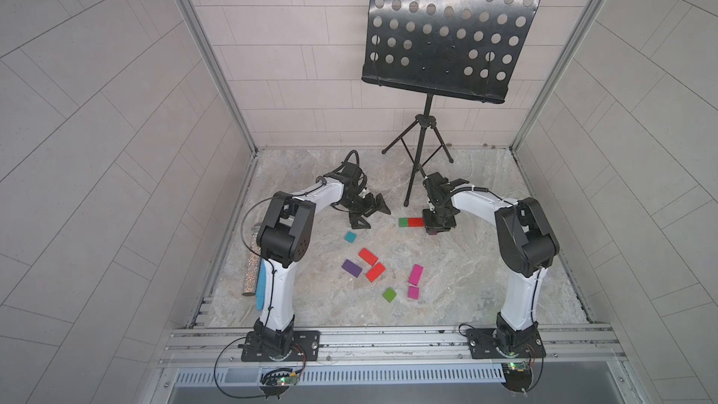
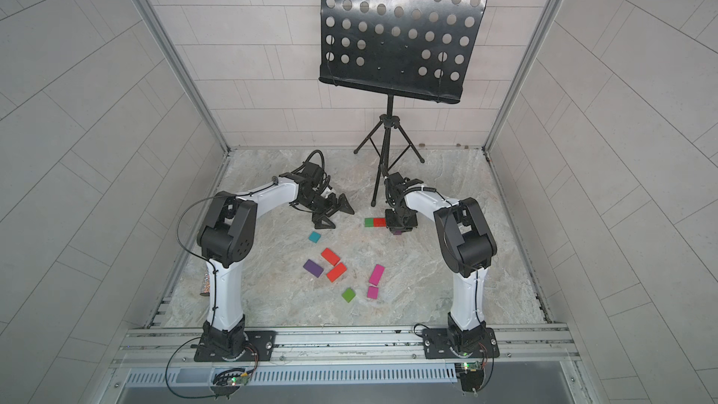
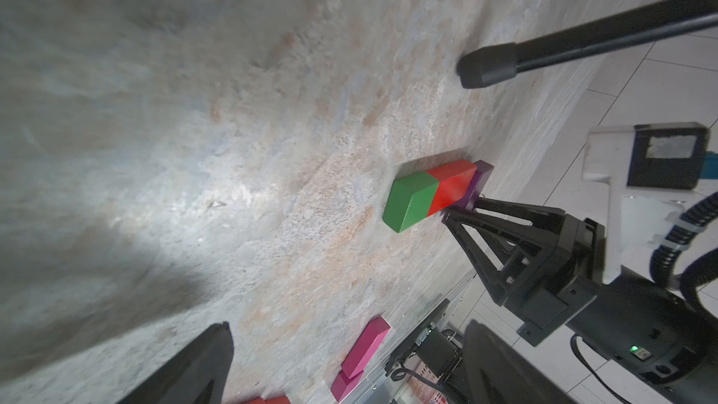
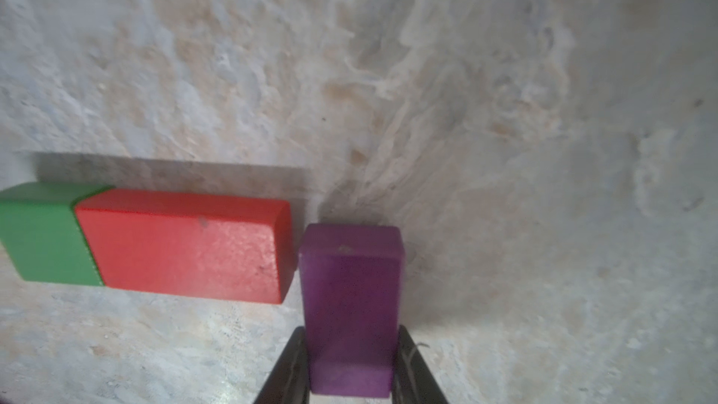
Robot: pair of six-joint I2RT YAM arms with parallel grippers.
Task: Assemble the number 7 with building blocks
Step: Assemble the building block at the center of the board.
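The stand (image 1: 427, 118) is at the back of the table (image 1: 485, 266). Just before its front foot (image 1: 406, 202) a two-block bar (image 1: 410, 222) lies flat, running left to right. Just beside the bar's right end, a third block (image 4: 351, 305) points away from the stand, clamped in the right gripper (image 4: 351, 347). The left gripper (image 1: 375, 219) hangs left of that foot. Seven loose blocks (image 1: 375, 272) lie scattered farther before the stand. A cylinder (image 1: 251, 266) lies far to its front left, by the table's edge.
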